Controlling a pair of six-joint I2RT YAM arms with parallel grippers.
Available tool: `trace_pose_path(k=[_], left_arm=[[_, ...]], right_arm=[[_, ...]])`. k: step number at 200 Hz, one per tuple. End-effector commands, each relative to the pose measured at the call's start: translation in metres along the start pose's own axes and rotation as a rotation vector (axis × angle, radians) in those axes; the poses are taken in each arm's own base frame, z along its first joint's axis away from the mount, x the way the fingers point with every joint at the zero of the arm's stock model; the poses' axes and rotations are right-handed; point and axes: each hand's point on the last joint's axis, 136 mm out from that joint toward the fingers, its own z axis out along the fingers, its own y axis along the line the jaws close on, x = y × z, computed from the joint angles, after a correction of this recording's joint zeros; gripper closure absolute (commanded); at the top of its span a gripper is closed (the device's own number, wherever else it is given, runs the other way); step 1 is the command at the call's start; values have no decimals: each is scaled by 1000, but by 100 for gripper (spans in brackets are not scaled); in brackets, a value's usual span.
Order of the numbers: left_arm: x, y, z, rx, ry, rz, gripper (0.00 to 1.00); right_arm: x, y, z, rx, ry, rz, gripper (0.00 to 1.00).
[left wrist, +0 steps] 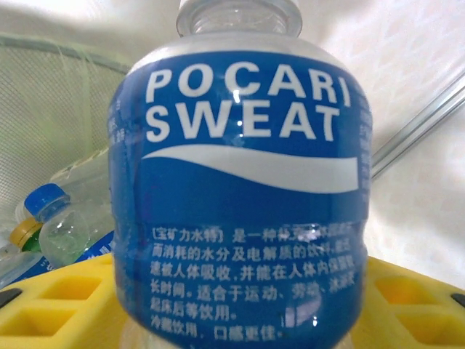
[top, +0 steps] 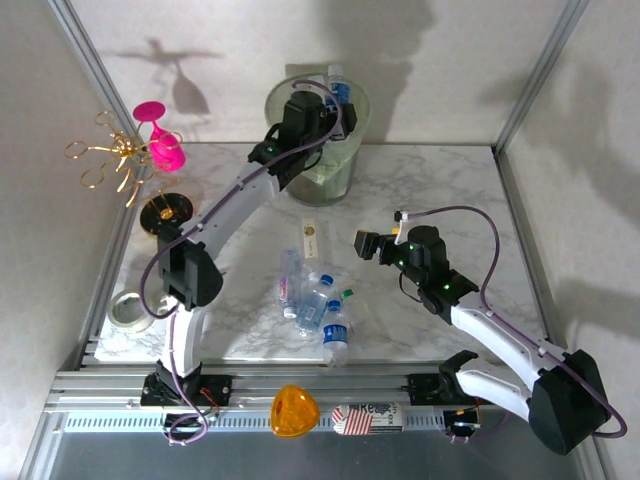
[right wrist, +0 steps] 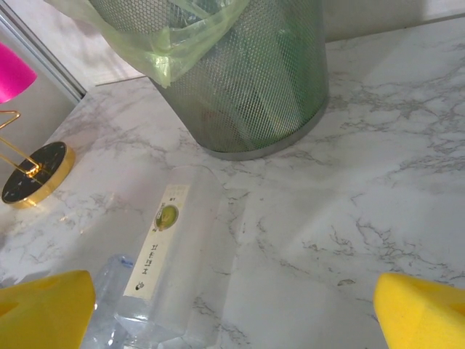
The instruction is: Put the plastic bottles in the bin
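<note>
One blue-labelled bottle (left wrist: 240, 182) is sitting pinched between my left fingers (left wrist: 58, 298). Their yellow pads are pressing on its lower sides while I am holding it over the open mouth of the bin (top: 338, 180). Down inside the bin a few other bottles (left wrist: 51, 225) are lying, one with a blue cap. My right fingers (right wrist: 43, 309) are spread wide, gripping nothing. They are hovering above the counter (top: 440, 190) near a clear bottle (right wrist: 167, 254) that is lying flat, pale label up, just in front of the bin. Several loose bottles (top: 310, 300) are lying clustered on the counter nearer my bases.
</note>
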Motion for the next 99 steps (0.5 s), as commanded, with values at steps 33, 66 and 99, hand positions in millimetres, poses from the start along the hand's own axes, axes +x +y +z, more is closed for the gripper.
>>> trace_pose_path(k=[33,66,99], left_arm=[[-4,9,6,-88,6,64,31],[-9,12,3,-111,-11,62,11],[-22,15,-5,-137,-39,60,0]], right_arm=[[6,2,-4,-15,13,-9,1],[8,0,-2,-8,24,-15,1],[12,-2,-2,1,38,-18,1]])
